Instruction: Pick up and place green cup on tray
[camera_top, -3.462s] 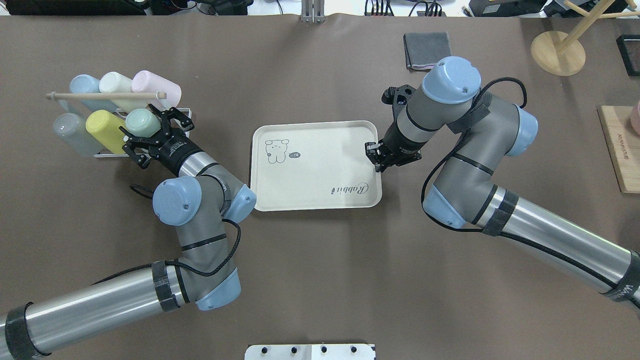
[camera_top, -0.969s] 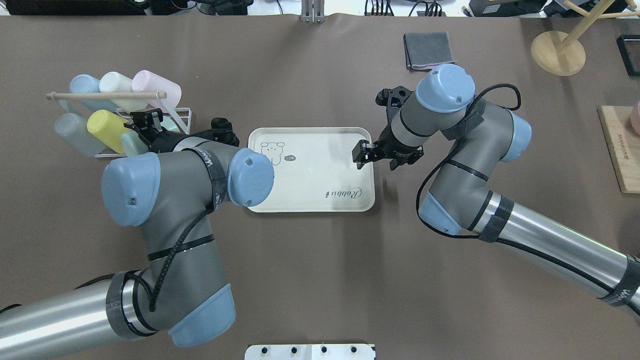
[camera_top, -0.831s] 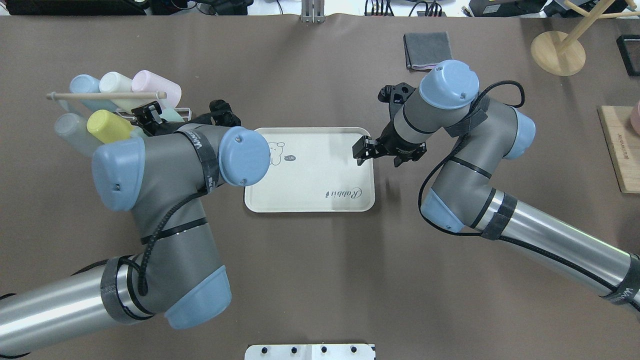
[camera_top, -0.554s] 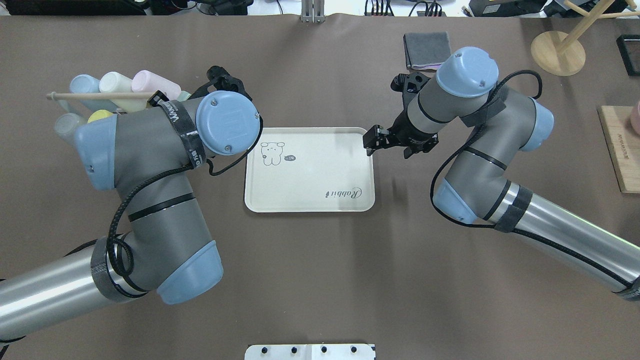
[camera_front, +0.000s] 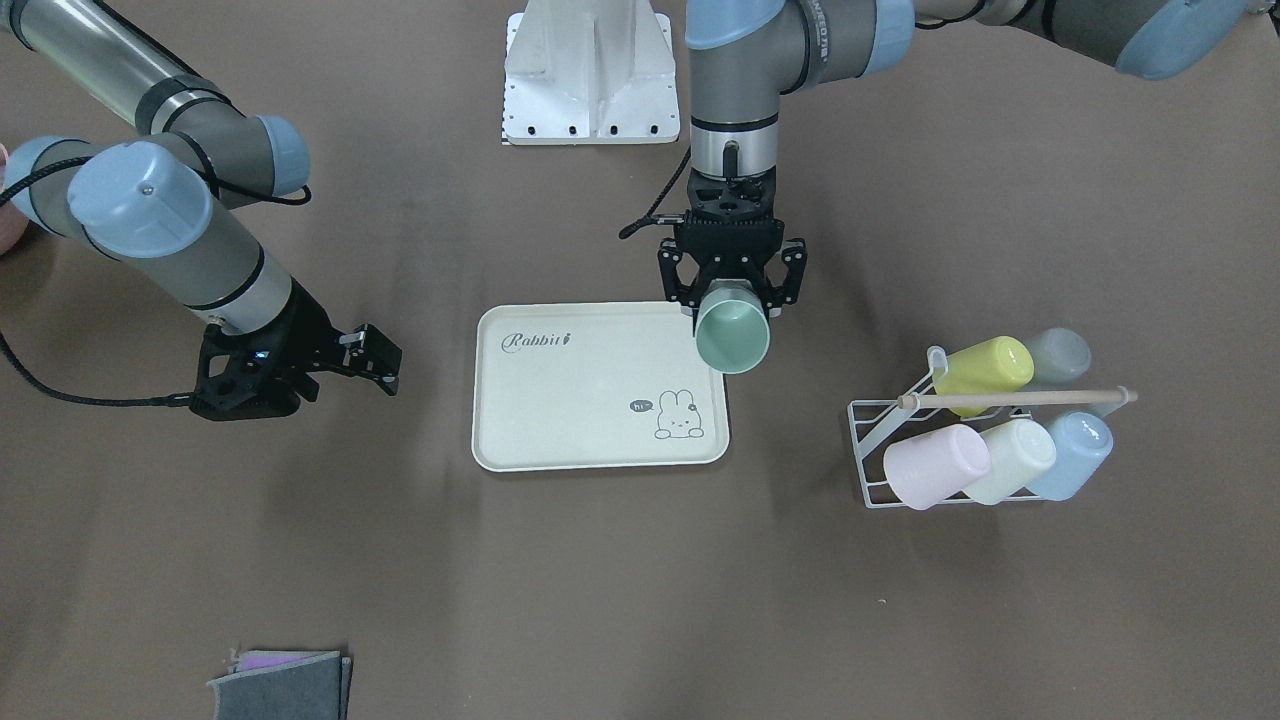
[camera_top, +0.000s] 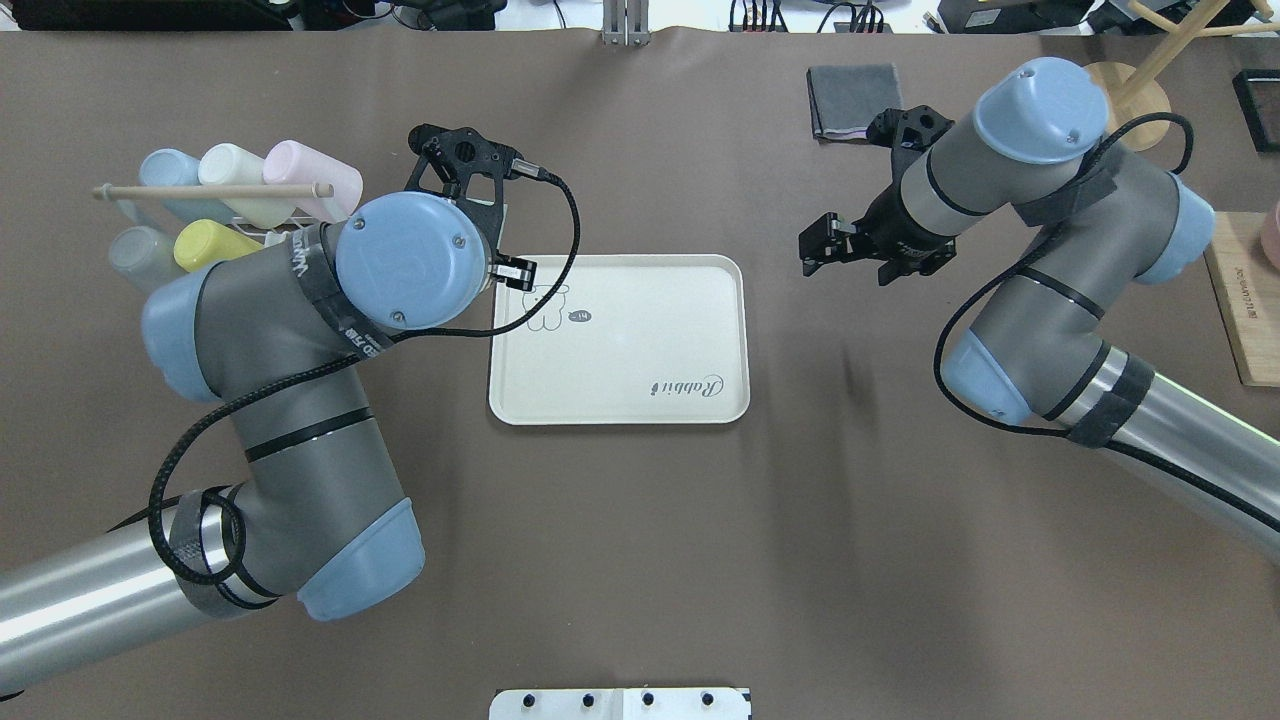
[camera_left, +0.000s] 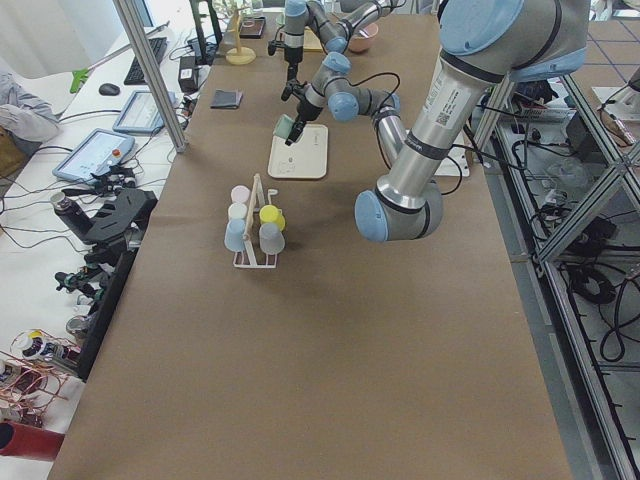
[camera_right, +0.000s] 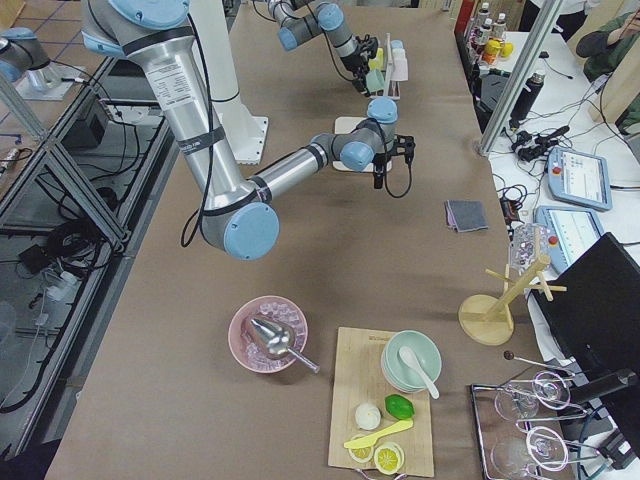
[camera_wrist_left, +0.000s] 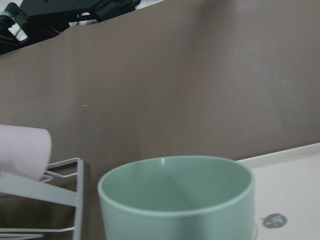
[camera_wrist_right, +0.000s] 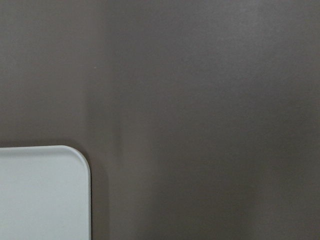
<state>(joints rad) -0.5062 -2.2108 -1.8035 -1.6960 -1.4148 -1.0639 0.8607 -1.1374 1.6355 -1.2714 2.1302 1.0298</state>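
The left gripper (camera_front: 733, 300) clamps the green cup (camera_front: 732, 340) by its base end. The cup's long axis stands across the fingers, with its open mouth facing up toward the front camera. It hangs over the upper right corner of the tray (camera_front: 580, 400). The base is hidden between the fingers, and from overhead the wrist covers the cup entirely. The right gripper (camera_front: 378, 357), left of the tray, has its fingers parted around nothing.
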